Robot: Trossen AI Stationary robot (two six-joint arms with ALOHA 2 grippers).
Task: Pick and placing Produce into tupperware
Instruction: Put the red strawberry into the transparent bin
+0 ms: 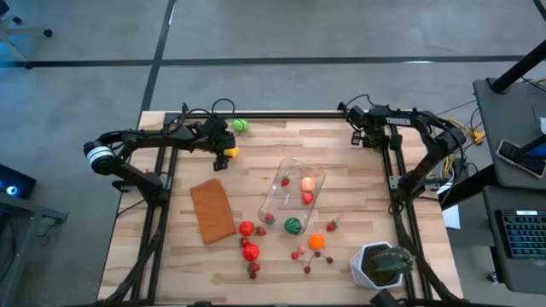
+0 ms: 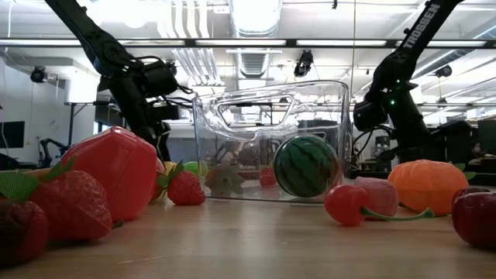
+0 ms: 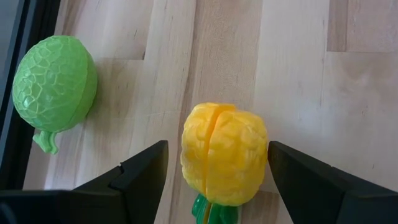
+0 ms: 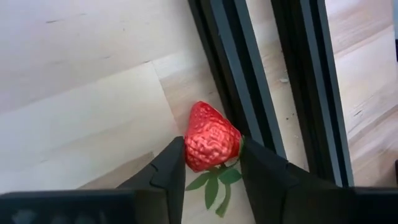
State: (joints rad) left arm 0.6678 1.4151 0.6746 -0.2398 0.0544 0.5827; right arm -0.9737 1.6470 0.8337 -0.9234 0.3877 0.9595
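The clear tupperware (image 1: 275, 203) lies mid-table with several produce pieces in it, among them a green striped ball (image 2: 307, 166). My left gripper (image 1: 223, 147) is at the far left, open. Its fingers stand on either side of a yellow piece with a green stem (image 3: 224, 155), and a gap shows on one side. A green netted fruit (image 3: 55, 84) lies beside it on the wood. My right gripper (image 4: 212, 149), at the far right (image 1: 358, 136), is shut on a red strawberry (image 4: 211, 140) that lies next to the black rail (image 4: 249, 81). My right gripper pinches the strawberry between its two fingers at the broad, leafy end (image 4: 194, 154), one finger on each side. The fingers come steeply from above. The strawberry's pointed tip faces away from the gripper and its green leaves (image 4: 214, 183) lie on the wood between the fingers.
A flat brown-orange rectangle (image 1: 212, 211) lies left of the tupperware. Loose produce is scattered near the front: red pieces (image 1: 249, 250), an orange one (image 1: 316, 242) and small berries. A plant in a white pot (image 1: 382, 264) stands at the front right. Black frame rails edge the table.
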